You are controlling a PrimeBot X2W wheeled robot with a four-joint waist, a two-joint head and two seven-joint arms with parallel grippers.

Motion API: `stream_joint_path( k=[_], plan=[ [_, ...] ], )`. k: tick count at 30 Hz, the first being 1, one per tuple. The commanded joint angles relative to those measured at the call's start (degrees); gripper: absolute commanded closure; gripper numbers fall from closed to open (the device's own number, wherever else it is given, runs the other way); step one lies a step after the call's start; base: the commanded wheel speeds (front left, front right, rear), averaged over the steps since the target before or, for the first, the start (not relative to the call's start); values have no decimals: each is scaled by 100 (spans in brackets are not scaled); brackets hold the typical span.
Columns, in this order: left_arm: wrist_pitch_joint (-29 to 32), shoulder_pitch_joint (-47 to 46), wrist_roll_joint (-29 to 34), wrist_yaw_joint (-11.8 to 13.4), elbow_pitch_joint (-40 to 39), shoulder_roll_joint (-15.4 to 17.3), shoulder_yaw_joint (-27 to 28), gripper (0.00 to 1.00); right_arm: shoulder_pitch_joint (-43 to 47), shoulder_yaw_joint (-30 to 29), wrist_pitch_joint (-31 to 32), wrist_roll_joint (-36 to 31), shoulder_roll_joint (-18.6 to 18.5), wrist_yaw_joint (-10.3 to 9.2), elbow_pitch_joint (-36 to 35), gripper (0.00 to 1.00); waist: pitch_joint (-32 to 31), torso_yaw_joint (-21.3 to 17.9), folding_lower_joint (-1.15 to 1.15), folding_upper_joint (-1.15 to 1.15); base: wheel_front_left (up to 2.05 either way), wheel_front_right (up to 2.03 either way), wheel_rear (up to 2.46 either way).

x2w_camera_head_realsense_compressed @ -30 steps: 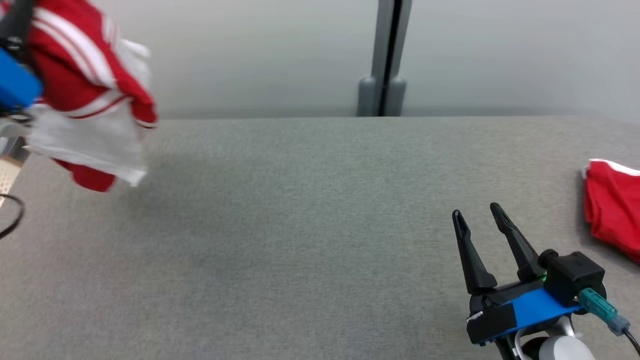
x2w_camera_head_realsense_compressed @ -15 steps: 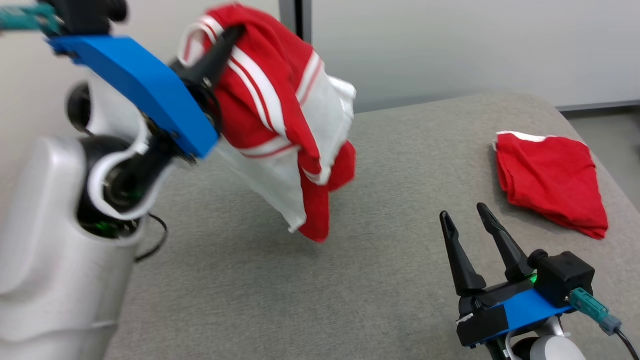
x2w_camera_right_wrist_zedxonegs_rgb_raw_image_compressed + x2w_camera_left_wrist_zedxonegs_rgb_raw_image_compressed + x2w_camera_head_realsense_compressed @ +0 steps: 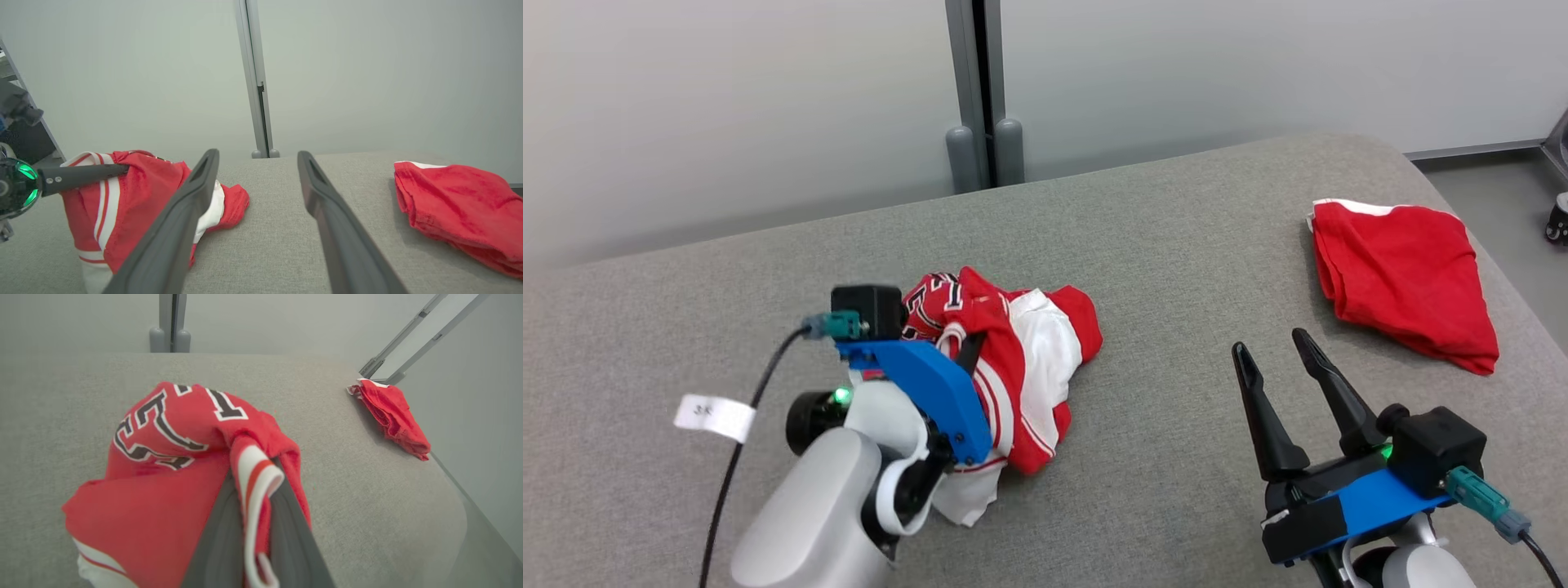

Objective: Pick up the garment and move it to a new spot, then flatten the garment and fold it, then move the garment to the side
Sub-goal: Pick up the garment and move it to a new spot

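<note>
Looking along the left gripper (image 3: 254, 477), found its jaws clenched on the striped white-and-red hem of the garment (image 3: 171, 457), that hem standing up between the two fingers. Saw the rest of the cloth heaped on the gray surface (image 3: 1160, 245), bunched ahead of and around those shut jaws, the lettered red panel just beyond the fingertips. Found the right gripper (image 3: 1269, 343) released, jaws spread wide with nothing between them, well apart from the heap, which lay off past its left finger. Noted a folded red cloth (image 3: 1409, 278) ahead of those open jaws, off to the right-finger side, untouched.
</note>
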Motion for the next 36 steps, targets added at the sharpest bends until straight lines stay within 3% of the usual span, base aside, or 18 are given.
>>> stream_joint_path(
  k=[1,3,4,5,12,18,25,36],
  plan=[
    [-145,113,-67,10,147,-156,-15,100,-39,3,-4,21,3,3,2,0,-9,34,0,0,0,0,0],
    [-325,160,57,-44,427,-230,-122,95,-31,19,-17,28,2,3,16,0,-26,67,0,0,0,0,0],
    [-435,179,92,-58,555,-268,-166,65,-22,14,-15,27,3,3,27,0,-34,92,0,0,0,0,0],
    [-560,180,134,-85,655,-303,-189,0,-19,20,-10,27,3,3,33,0,-39,113,0,0,0,0,0],
    [-1632,108,176,-560,762,-471,-161,0,56,-151,-1,14,2,3,13,0,-105,418,0,0,0,0,0],
    [-2604,451,256,-732,471,-267,60,0,158,-281,8,-10,2,3,-12,0,-230,698,0,0,0,0,0],
    [-3327,1096,383,-699,79,61,456,0,324,-381,58,-47,1,3,-64,0,-362,965,0,0,0,0,0],
    [-3422,2378,1269,-465,-901,346,1643,0,537,-487,89,15,2,3,32,0,-468,1199,0,0,0,0,0]
  ],
)
